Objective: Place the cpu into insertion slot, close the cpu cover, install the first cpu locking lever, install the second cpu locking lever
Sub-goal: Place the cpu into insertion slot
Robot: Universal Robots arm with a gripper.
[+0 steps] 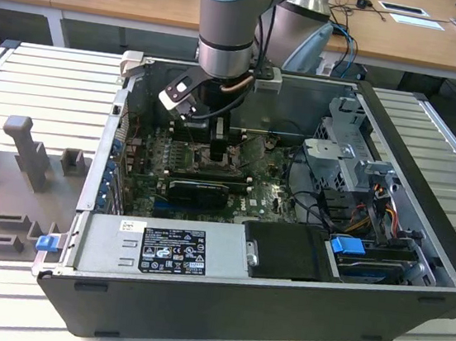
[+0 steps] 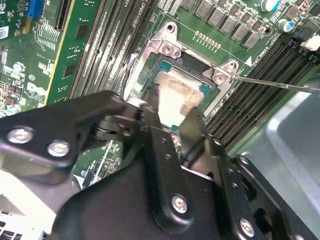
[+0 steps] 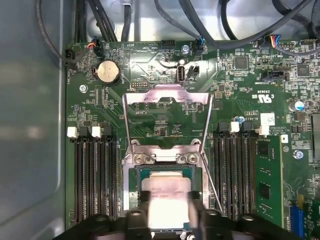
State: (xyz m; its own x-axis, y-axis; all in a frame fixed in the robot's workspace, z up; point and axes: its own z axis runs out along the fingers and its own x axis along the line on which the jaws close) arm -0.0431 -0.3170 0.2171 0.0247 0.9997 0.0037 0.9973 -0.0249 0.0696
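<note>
The cpu, a pale silvery square, lies in or just above the insertion slot on the green motherboard. My gripper reaches down over it, a dark finger by each of two opposite edges, closing on the chip. The second wrist view has the same things: gripper, cpu, metal rim of the insertion slot. Beyond the socket the cpu cover stands swung open, its big opening showing the board behind. A thin locking lever juts out beside the socket. From the exterior view the gripper is deep inside the computer case.
Long black memory slots run along both sides of the socket. Cables cross past the open cover, and a grey case wall stands close by. The power supply and a drive cage crowd the case.
</note>
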